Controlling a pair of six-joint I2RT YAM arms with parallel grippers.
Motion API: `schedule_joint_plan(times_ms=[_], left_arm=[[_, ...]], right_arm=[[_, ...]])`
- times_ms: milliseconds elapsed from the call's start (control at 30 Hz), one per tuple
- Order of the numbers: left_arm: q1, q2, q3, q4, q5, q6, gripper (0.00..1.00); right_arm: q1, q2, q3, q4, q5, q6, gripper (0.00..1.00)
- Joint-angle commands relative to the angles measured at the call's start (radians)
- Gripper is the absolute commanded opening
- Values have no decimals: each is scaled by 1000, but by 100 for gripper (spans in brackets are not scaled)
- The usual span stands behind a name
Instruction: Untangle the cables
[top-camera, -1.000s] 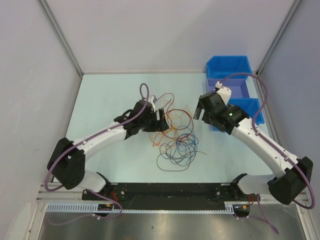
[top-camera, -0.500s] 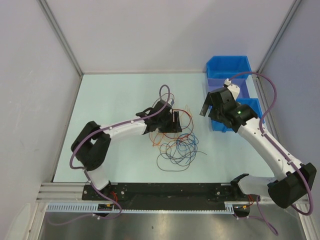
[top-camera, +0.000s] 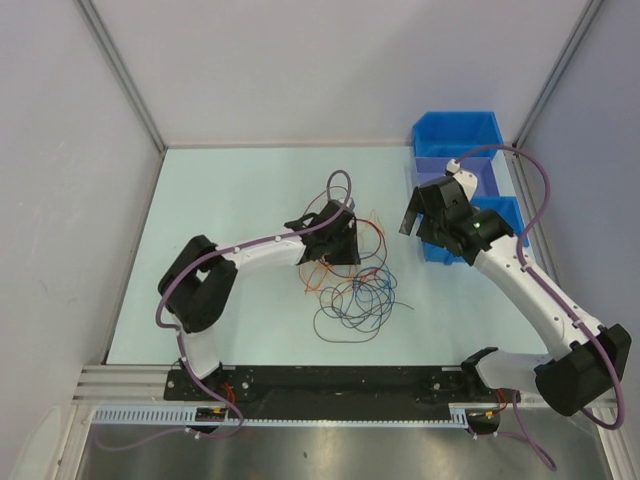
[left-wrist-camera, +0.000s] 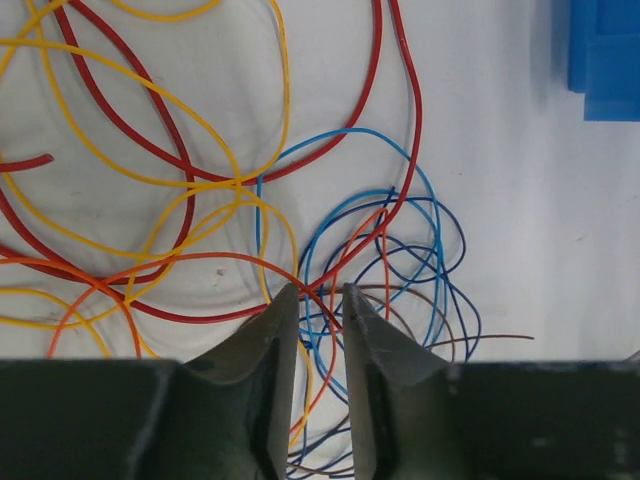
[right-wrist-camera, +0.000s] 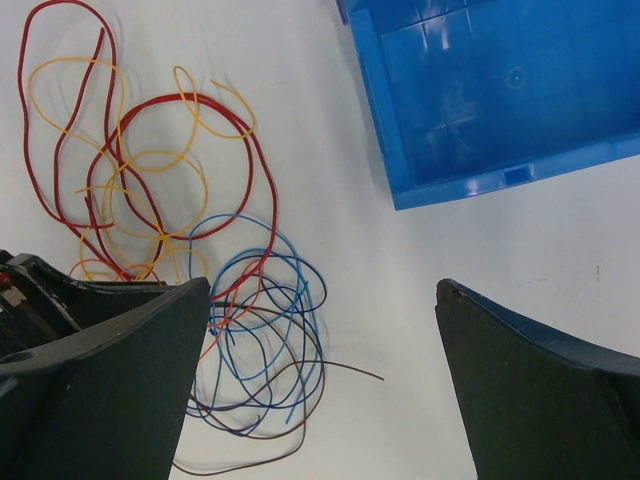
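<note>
Nearest the arm bases, on the pale desk (top-camera: 220, 200): the cables (top-camera: 352, 295) in one loose heap at mid-desk. At the heap's six o'clock, dark blue, light blue and brownish-black loops, overlapping. Toward twelve o'clock, red, orange and yellow loops, crossing one another and the blue ones. Over that far part, the left tool (left-wrist-camera: 318, 300), aimed down among the strands, fingers drawn close with only a narrow gap, wider than the thin blue and orange strands running through it; nothing visibly pinched. At the heap's three o'clock, above the desk and clear of the cables, the right tool (right-wrist-camera: 322, 290), spread wide, holding nothing. Farthest, at two o'clock, blue bins (top-camera: 458, 135) along the desk's right edge.
</note>
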Motion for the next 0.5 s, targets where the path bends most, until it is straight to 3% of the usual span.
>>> schedule_joint_plan(times_ms=[0,33,67,333,467], left_arm=[[-9,3,47,-13,-30,-9,19],[-11,1,49,-13,-30,-9,3],[-9,-2,55,-16,-31,-3,0],[52,-163,309,-156,-64,81,0],[70,-147,672,-349,-47,141,0]], right_arm=[[-4,-20,-14,17,0,-3,100],[-4,-19,-14,16,-3,-3,100],[-4,-19,-14,16,-3,-3,100],[-21,-94,-14,60,-32,-44,100],[-23,-141,-14,111,-69,-64,100]])
